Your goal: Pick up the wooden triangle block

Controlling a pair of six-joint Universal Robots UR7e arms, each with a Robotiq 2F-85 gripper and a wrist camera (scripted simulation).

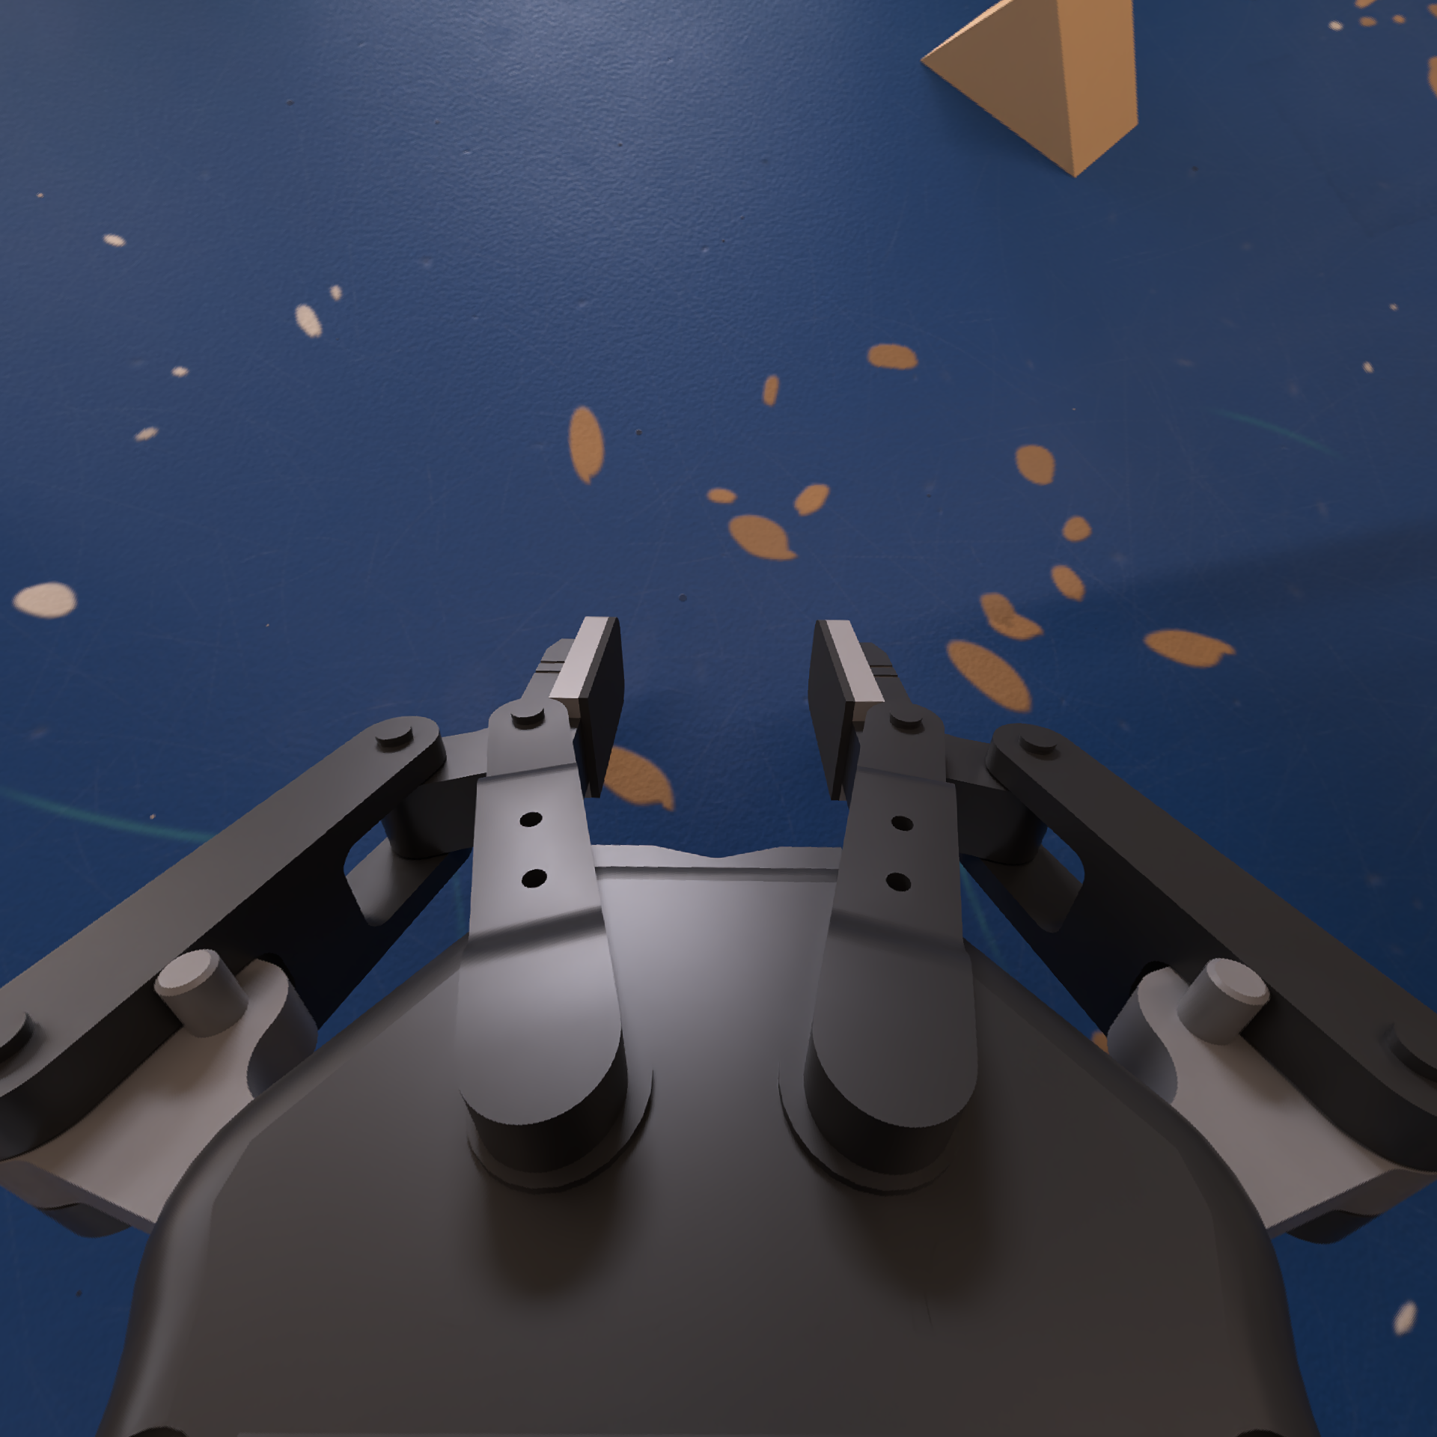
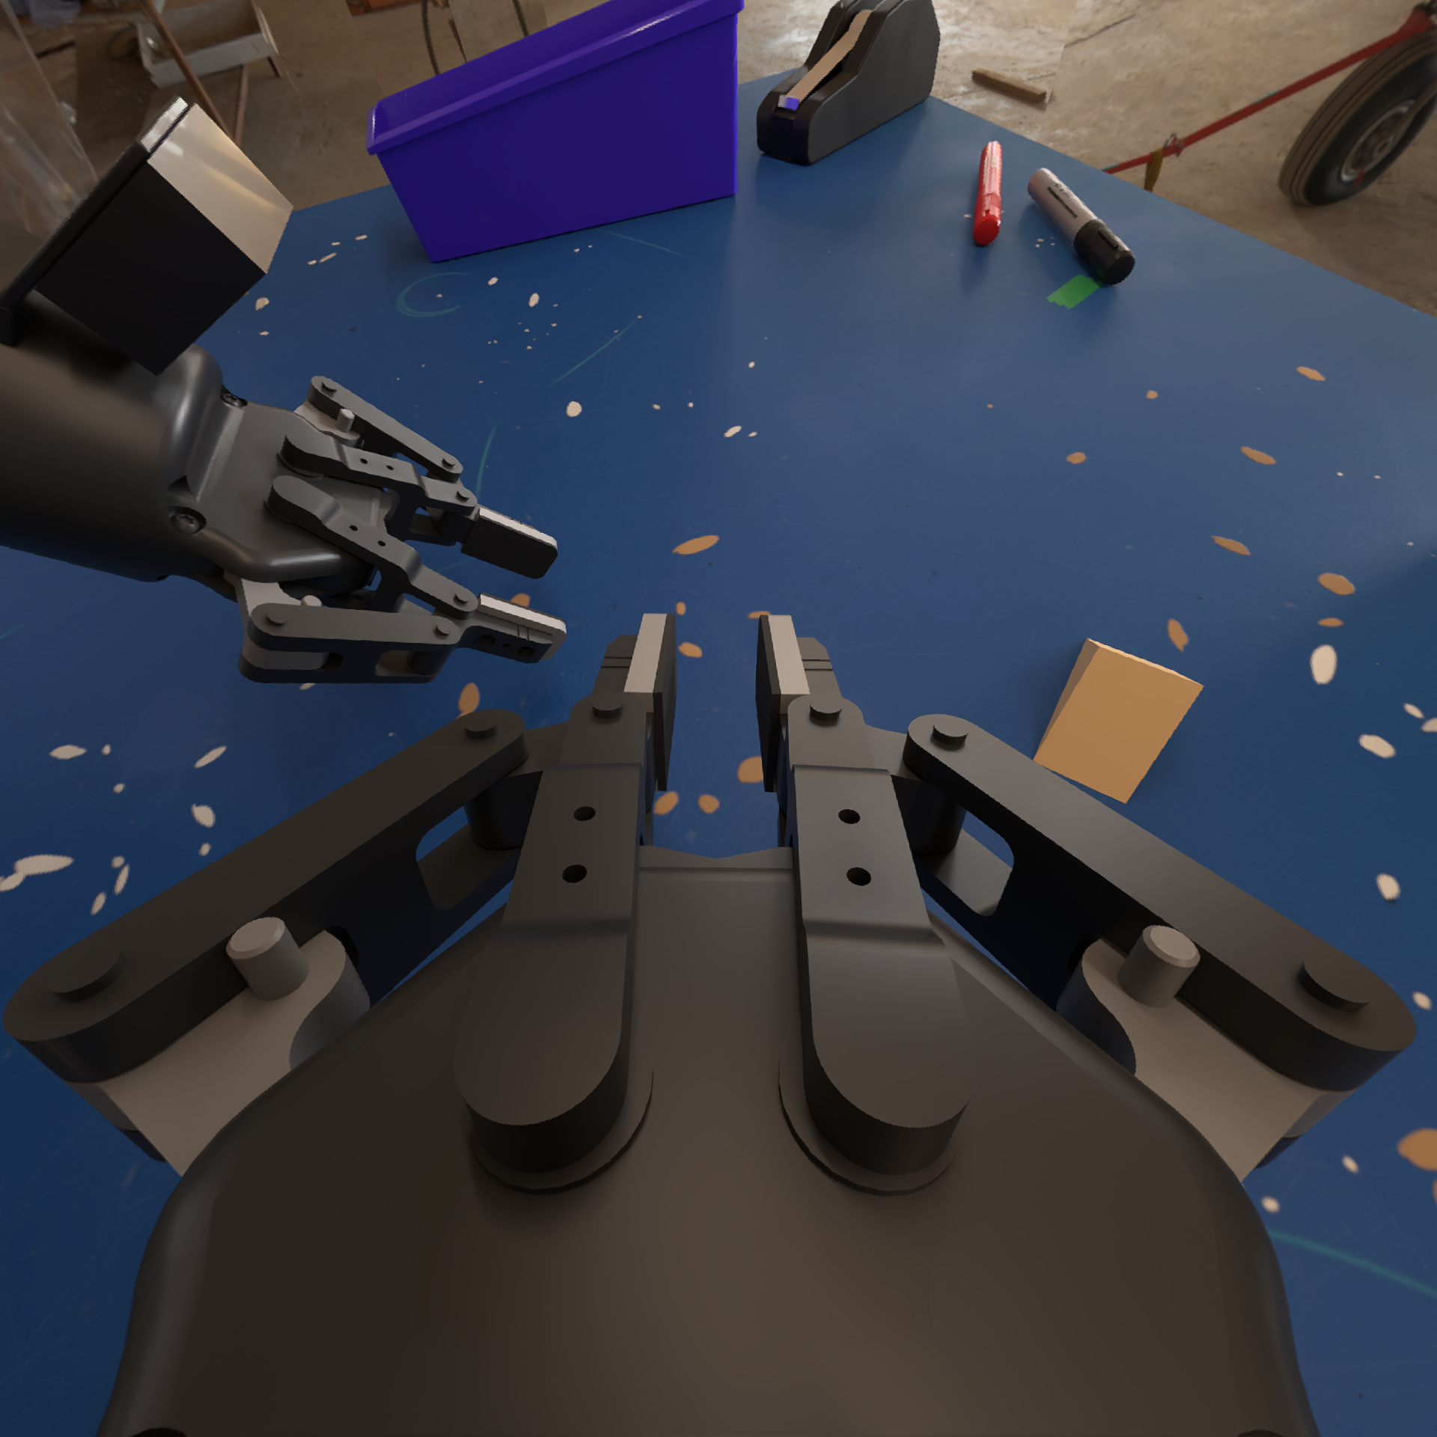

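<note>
The wooden triangle block (image 2: 1116,719) is seen just right of the right gripper (image 2: 714,657), whose slightly parted fingers are empty, so that arm is judged nearer.

The right gripper (image 2: 715,669) hangs over a blue table (image 2: 894,435) flecked with tan and pale paint spots, its two fingers parted with nothing between them. To its right, near the fingers, the wooden triangle block (image 2: 1120,719) rests on the table, one flat tan face turned up. On the left, the left gripper (image 2: 556,587) reaches in from the side above the table, its fingers apart and empty. At the far edge stands a purple bin (image 2: 568,132), with a dark tape dispenser (image 2: 847,78) beside it. Farther right lie a red marker (image 2: 987,193) and a grey marker (image 2: 1079,225), whose black cap touches a small green tape strip (image 2: 1071,291).
</note>
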